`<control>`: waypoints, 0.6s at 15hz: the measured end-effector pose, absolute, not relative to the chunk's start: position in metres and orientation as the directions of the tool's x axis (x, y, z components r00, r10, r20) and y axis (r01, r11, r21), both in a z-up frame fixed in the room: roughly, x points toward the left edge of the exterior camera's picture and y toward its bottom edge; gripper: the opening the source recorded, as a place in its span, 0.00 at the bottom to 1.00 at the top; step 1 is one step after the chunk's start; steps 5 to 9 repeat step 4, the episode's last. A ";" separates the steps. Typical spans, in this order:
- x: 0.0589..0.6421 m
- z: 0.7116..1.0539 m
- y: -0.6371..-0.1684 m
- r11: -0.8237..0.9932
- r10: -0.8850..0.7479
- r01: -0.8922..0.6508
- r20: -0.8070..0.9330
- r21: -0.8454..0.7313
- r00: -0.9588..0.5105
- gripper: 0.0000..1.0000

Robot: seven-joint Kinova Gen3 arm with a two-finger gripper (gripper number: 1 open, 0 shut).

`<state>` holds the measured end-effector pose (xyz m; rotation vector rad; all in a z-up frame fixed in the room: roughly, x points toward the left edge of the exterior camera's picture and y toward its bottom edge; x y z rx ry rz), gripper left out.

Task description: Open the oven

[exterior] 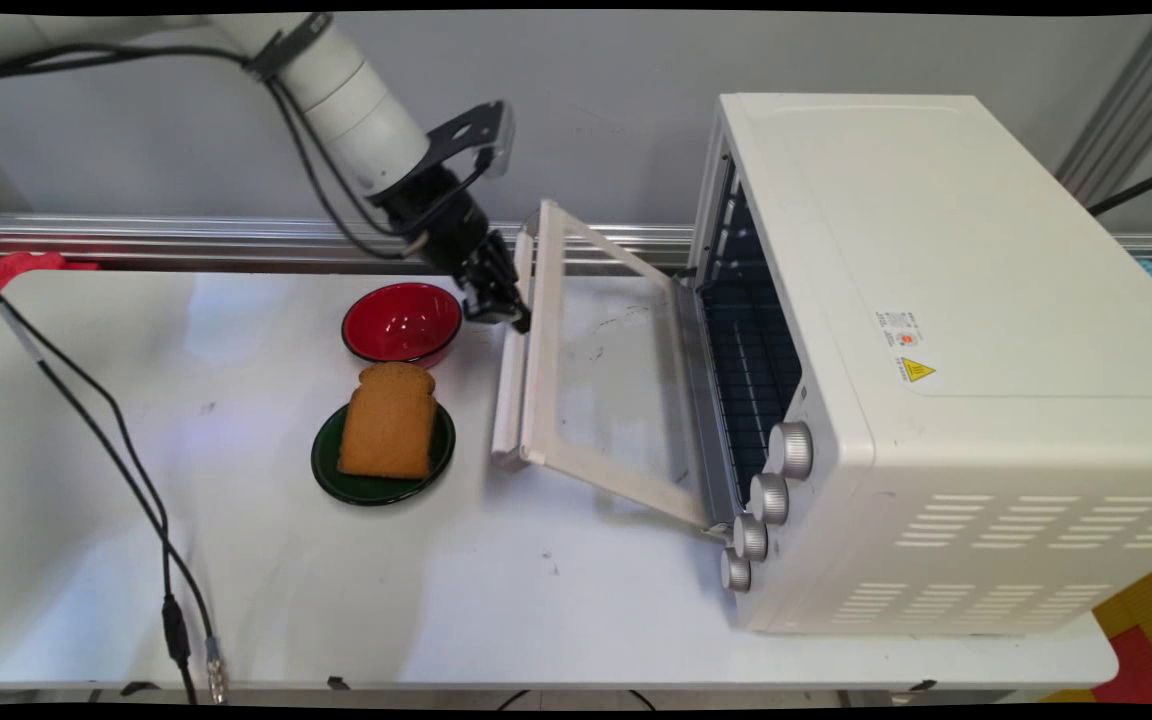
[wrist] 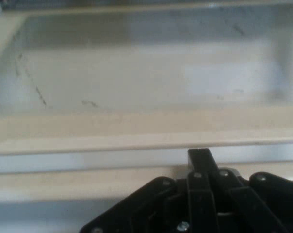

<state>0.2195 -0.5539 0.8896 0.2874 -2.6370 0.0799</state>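
1. Leftmost, black cables (exterior: 126, 470) trail across the white bench (exterior: 236, 600) from the far left edge down to its near edge.
2. Further right, a red bowl (exterior: 401, 322) stands on the bench, and just nearer than it a dark green plate (exterior: 376, 485) carries a slice of brown toast (exterior: 388, 420); the toast's top edge reaches close to the bowl's near rim.
3. Right of the bowl, the black pincer (exterior: 511, 310) comes down from the upper left and sits near the middle of the oven door's handle (exterior: 508, 390), a pale bar along the door's left edge. In the hand view the handle (wrist: 137, 141) runs across just above the pincer's (wrist: 200, 160) linkage, with one finger (wrist: 199, 158) rising against it; the fingers are shut.
4. Next, the toaster oven's glass door (exterior: 606, 380) hangs open, tilted down toward the left, with the bench showing through the pane.
5. Rightmost, the white toaster oven (exterior: 936, 380) stands on the bench with its dark cavity and wire rack (exterior: 746, 370) open to the left and four silver knobs (exterior: 766, 497) along its near front corner.
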 end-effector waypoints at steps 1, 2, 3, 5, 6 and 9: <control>0.226 0.884 -0.550 0.976 -0.190 -0.219 0.472 -0.009 -0.861 0.00; 0.231 0.878 -0.545 0.975 -0.189 -0.221 0.474 -0.011 -0.860 0.00; 0.234 0.874 -0.543 0.975 -0.188 -0.221 0.476 -0.013 -0.859 0.00; 0.236 0.871 -0.541 0.975 -0.189 -0.223 0.478 -0.015 -0.858 0.00; 0.236 0.871 -0.541 0.975 -0.189 -0.223 0.478 -0.015 -0.858 0.00; 0.236 0.871 -0.541 0.975 -0.189 -0.223 0.478 -0.015 -0.858 0.00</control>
